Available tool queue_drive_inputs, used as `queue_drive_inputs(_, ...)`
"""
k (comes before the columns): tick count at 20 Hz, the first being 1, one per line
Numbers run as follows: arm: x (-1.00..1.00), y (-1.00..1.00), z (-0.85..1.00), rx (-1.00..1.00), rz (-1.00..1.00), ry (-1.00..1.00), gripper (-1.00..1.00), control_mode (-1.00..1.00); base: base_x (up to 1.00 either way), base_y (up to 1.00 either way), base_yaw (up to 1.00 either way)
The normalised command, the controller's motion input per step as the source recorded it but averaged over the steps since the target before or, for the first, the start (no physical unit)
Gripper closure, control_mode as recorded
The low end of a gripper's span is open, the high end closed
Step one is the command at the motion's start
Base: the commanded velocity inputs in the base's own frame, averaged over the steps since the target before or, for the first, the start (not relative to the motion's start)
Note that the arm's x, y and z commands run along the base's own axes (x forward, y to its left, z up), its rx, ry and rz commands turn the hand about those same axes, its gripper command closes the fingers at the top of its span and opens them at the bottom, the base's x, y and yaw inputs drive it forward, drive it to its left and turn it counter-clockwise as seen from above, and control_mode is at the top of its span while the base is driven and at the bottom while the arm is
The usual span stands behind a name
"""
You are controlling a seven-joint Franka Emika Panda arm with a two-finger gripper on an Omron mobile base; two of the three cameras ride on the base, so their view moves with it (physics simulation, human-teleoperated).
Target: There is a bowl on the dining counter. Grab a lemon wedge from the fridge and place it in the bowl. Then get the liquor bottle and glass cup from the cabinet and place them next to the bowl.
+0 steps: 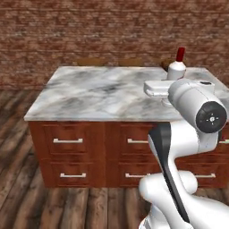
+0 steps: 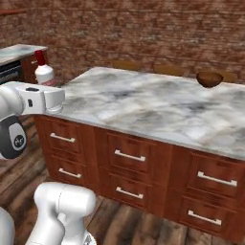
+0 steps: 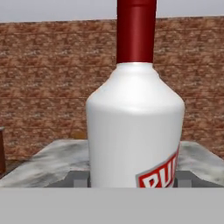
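Your gripper (image 3: 132,180) held the liquor bottle (image 3: 134,131) upright over the dining counter (image 1: 103,91).

You had the two dark finger tips (image 3: 78,178) set on either side of the bottle's wide lower body, closed against it. The bottle was smooth and pale white, with rounded shoulders, a narrow neck and a glossy red cap, and a grey-edged red label with white lettering low on its side. In your left base view it stood at the counter's right side, just past the white hand; in your right base view it rose above the hand at the counter's left corner. The counter top was white-grey veined marble on a red-brown wood base with pale bar-handled drawers (image 1: 68,141). A rounded dark brown bowl (image 2: 209,79) sat at the far right edge, well apart from the bottle; you could not tell what lay inside it. Rough red brick (image 1: 89,31) ran behind, and worn wood planks (image 1: 18,179) covered the floor.
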Motion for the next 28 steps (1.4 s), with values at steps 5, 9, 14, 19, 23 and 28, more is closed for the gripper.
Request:
queue_drive_inputs(5,0.00,0.00,0.00,0.00,0.00,0.00,1.00,1.00,0.91,1.00,0.31)
queue_drive_inputs(9,0.00,0.00,0.00,0.00,0.00,0.00,1.00,1.00,1.00,1.00,0.27)
queue_drive_inputs(14,0.00,0.00,0.00,0.00,0.00,0.00,1.00,1.00,0.93,1.00,0.13)
queue_drive_inputs(19,0.00,0.00,0.00,0.00,0.00,0.00,1.00,1.00,0.72,1.00,0.00)
queue_drive_inputs(23,0.00,0.00,0.00,0.00,0.00,0.00,1.00,1.00,0.49,1.00,-0.01)
queue_drive_inputs(28,0.00,0.00,0.00,0.00,0.00,0.00,1.00,1.00,0.81,1.00,-0.25)
